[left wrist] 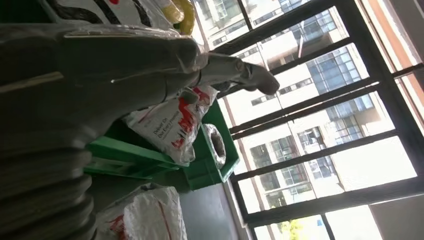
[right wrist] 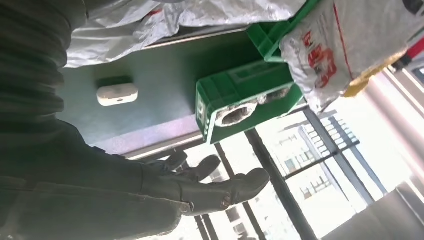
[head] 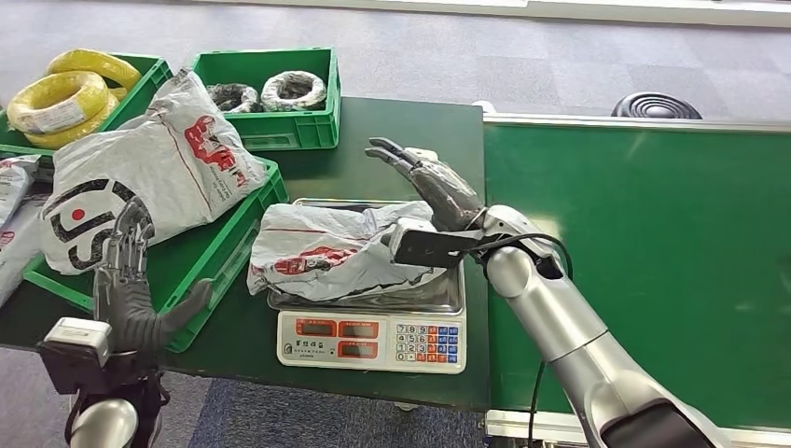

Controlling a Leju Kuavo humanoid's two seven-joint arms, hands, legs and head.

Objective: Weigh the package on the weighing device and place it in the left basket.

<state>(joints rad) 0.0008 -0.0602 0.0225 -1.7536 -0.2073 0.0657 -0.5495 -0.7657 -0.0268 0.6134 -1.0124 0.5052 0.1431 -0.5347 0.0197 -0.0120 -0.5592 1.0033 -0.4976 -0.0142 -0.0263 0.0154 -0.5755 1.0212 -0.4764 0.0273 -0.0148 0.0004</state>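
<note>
- Your package (head: 326, 254) lies flat on the steel pan of the weighing device (head: 373, 338), long axis running across the pan from the basket side toward the right hand; its crumpled end points to that hand.
- Your right hand (head: 431, 184) hovers just beyond the package's right end, fingers spread and straight, holding nothing.
- Your left hand (head: 131, 280) stands upright at the near rim of the left basket (head: 219, 245), left of the weighing device, fingers apart and empty.
- That basket already carries a larger grey bag (head: 140, 168).
- All of it sits on the green table (head: 392, 131).
</note>
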